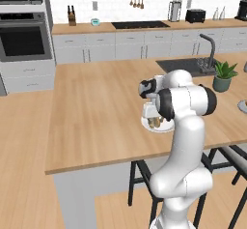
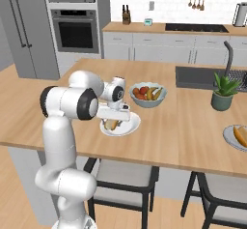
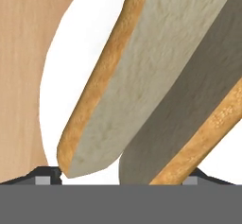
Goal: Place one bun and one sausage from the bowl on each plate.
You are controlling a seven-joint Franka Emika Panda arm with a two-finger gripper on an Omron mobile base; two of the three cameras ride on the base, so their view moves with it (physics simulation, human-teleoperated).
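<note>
- Dark finger tips of the gripper (image 3: 120,178) stand wide apart, straddling the split bun (image 3: 142,76) (contact with it cannot be told).
- Bun lies cut side up on a white plate (image 2: 131,125) directly below the hand.
- Plate sits on the wooden island counter (image 1: 96,117), near its front edge.
- Pale blue-grey fruit bowl (image 2: 148,95) stands just beyond; a second plate (image 2: 229,138) lies well apart, at the right.

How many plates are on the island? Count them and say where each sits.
2. One plate lies under the claw near the counter's front edge, a bun on it. The other plate sits at the far right edge, partly cut off.
</note>
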